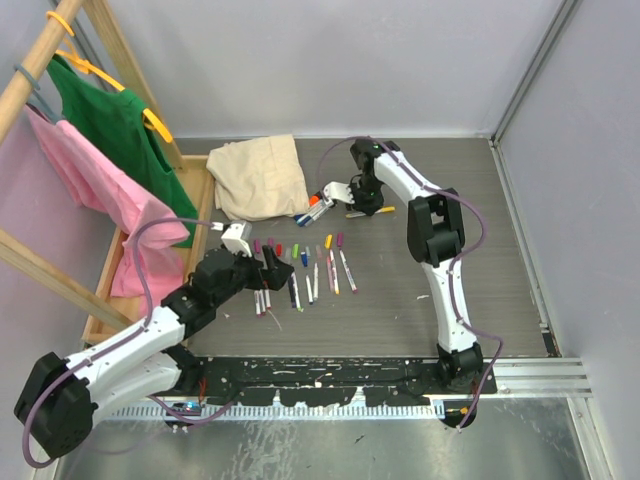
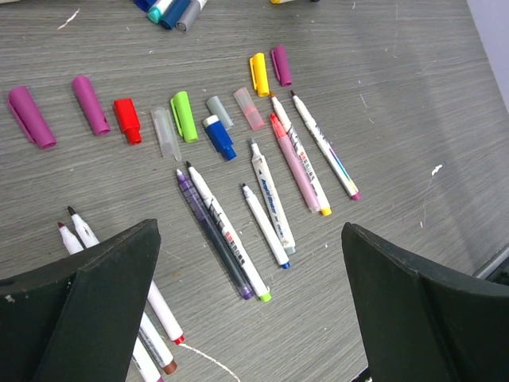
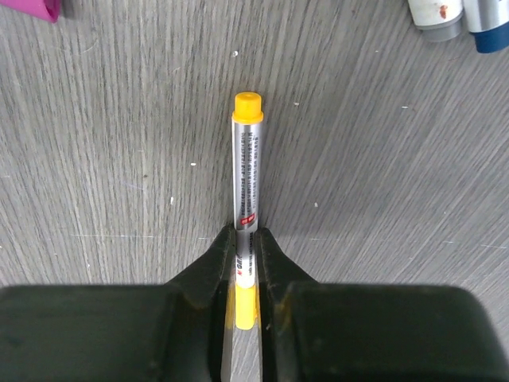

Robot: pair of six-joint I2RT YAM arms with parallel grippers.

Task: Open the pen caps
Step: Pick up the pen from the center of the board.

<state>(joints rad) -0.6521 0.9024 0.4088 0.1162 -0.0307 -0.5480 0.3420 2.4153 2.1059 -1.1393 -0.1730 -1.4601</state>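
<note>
Several loose pen caps lie in a row in the left wrist view: purple (image 2: pixel 32 117), red (image 2: pixel 126 120), green (image 2: pixel 184 116), blue (image 2: pixel 218 137), yellow (image 2: pixel 259 74). Uncapped white-barrelled pens (image 2: pixel 269 225) lie below them. My left gripper (image 2: pixel 250 318) is open and empty above these pens; in the top view it (image 1: pixel 274 272) sits at the left end of the pen row (image 1: pixel 310 272). My right gripper (image 3: pixel 245 247) is shut on a yellow pen (image 3: pixel 246 183) lying on the table, whose yellow cap (image 3: pixel 247 107) is at the near end. In the top view my right gripper (image 1: pixel 362 207) is at the back centre.
A small pile of capped markers (image 1: pixel 312 208) lies beside a beige cloth (image 1: pixel 262 175) at the back. A wooden rack (image 1: pixel 60 35) with green and pink garments stands at the left. Two marker ends (image 3: pixel 449 16) show at the top right of the right wrist view.
</note>
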